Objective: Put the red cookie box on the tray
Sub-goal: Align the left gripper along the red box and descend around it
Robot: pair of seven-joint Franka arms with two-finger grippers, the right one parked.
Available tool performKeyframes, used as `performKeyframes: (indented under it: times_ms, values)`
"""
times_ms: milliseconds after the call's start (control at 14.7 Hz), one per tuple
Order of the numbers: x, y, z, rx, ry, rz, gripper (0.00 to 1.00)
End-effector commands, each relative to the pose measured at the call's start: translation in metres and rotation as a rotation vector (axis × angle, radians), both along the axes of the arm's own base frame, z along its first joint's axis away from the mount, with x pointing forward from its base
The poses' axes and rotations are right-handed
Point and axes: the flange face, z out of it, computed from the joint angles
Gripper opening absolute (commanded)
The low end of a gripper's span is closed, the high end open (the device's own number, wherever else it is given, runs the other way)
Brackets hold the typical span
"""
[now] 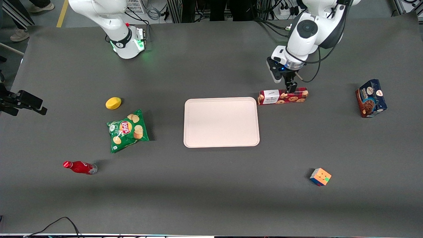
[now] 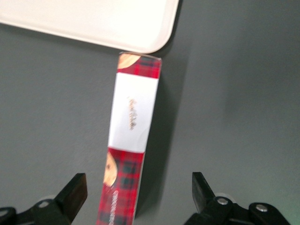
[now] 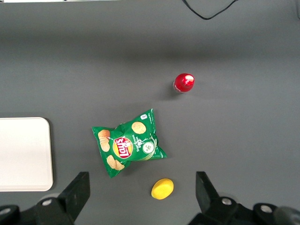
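Now, tray (image 1: pixel 221 122) mid-table, empty. Red cookie box (image 1: pixel 283 97) on its long edge just off tray's corner nearest working arm. Gripper (image 2: pixel 138 190) fingers spread, above box, not clenched. We judge carton light, stiff, crushable; we'd pinch broad faces mid-length.

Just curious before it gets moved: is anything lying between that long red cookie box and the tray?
Nothing. The left wrist view shows no bare grey mat between the red cookie box and the tray corner. The gripper hangs open over the box.
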Motion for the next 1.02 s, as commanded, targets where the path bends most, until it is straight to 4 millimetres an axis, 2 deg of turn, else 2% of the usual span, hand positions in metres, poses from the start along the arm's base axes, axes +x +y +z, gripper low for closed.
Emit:
performKeyframes:
  times_ms: [0,136,339,950]
  values:
    - [-0.018,-0.009,-0.015,0.008,-0.003,-0.063,1.00]
    - [-0.024,-0.016,-0.017,0.014,-0.006,-0.096,1.00]
    - [-0.022,-0.009,-0.023,0.016,-0.009,-0.204,1.00]
    - [-0.008,0.015,-0.035,0.007,0.016,-0.162,1.00]
